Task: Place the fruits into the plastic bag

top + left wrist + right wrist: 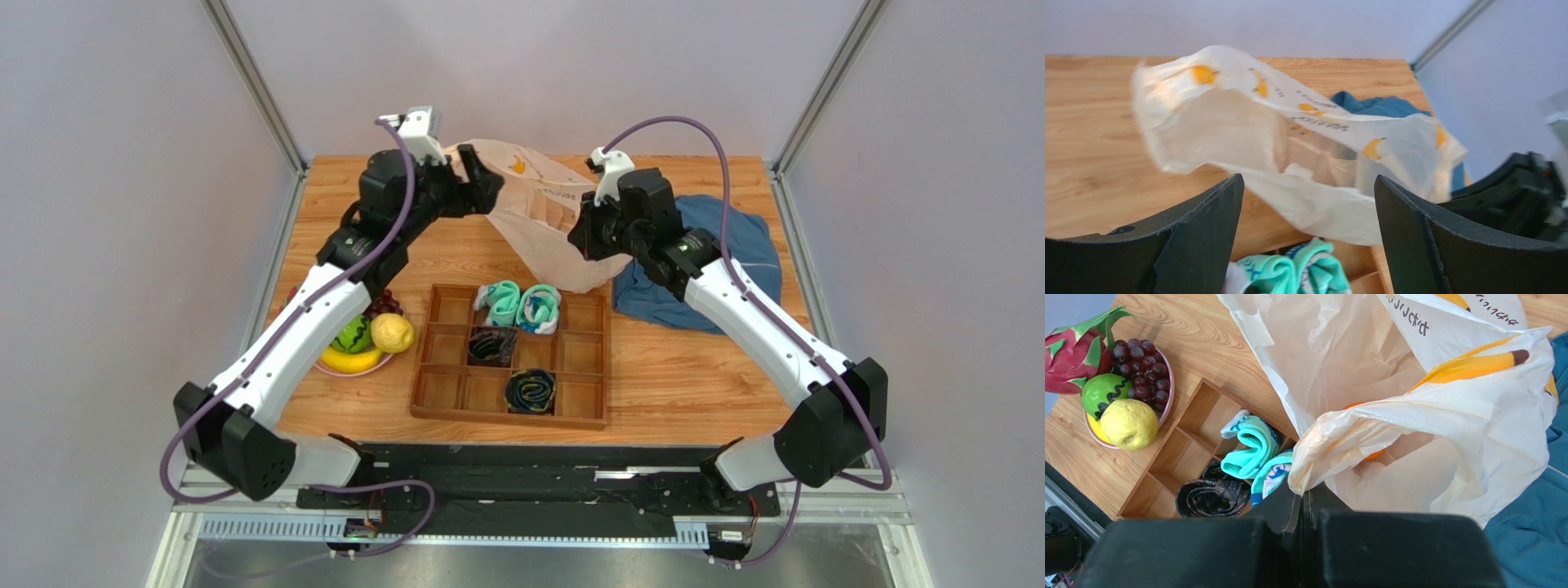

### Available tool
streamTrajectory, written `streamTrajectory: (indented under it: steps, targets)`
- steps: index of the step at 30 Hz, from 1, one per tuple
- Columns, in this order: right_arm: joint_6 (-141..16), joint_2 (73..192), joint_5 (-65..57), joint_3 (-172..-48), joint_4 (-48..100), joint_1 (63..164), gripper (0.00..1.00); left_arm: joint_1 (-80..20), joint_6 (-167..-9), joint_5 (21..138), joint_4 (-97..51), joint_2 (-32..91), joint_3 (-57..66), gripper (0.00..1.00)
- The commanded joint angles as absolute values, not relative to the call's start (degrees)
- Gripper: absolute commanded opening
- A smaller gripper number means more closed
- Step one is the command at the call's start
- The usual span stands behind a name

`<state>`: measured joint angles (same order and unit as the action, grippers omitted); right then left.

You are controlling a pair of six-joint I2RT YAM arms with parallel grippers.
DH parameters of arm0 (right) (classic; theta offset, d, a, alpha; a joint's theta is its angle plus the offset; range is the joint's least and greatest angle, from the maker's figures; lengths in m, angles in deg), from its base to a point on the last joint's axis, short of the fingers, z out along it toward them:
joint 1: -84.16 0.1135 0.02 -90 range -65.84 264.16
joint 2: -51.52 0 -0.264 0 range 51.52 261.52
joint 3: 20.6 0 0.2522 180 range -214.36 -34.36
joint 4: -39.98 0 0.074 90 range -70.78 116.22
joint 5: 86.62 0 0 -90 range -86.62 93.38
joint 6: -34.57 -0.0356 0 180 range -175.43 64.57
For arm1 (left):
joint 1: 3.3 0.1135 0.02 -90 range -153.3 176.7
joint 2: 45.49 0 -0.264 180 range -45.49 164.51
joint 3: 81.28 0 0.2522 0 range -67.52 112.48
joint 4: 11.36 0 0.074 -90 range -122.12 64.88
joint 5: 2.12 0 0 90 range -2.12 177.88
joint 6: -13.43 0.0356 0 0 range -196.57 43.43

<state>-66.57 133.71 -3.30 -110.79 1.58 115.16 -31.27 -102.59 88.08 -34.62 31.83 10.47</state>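
The plastic bag [540, 208] hangs lifted over the back of the table, its mouth held open. My right gripper [1303, 491] is shut on the bag's edge [1389, 422]. An orange [1373, 456] shows through the film inside. My left gripper [1309, 190] is open, level with the bag's left side [1290, 147], with film ahead of its fingers and nothing held. On a pink plate [1171, 373] at the left lie the dragon fruit [1072, 352], grapes [1140, 361], melon [1103, 392], lemon [1129, 424] and banana [352, 360].
A wooden compartment tray [436, 398] stands mid-table with teal socks [521, 304] and dark socks [531, 392] inside. A blue garment [711, 263] lies at the right, behind my right arm. Metal frame posts stand at the back corners.
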Motion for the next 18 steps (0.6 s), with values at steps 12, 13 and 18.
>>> streamTrajectory:
  steps: [12,13,18]
  targets:
    - [-67.65,131.67,-3.21,-109.69,3.2,115.45,0.01,-8.66,-96.97,95.96,-55.08,9.97,-7.49,0.88]
    - [-67.65,131.76,-3.21,-109.69,3.28,115.36,0.01,-8.66,-96.7,95.61,-56.39,9.79,-7.41,0.88]
    - [-67.56,132.38,-3.3,-110.3,3.37,115.45,0.01,-8.84,-100.29,90.16,-58.6,9.44,-11.79,0.86]
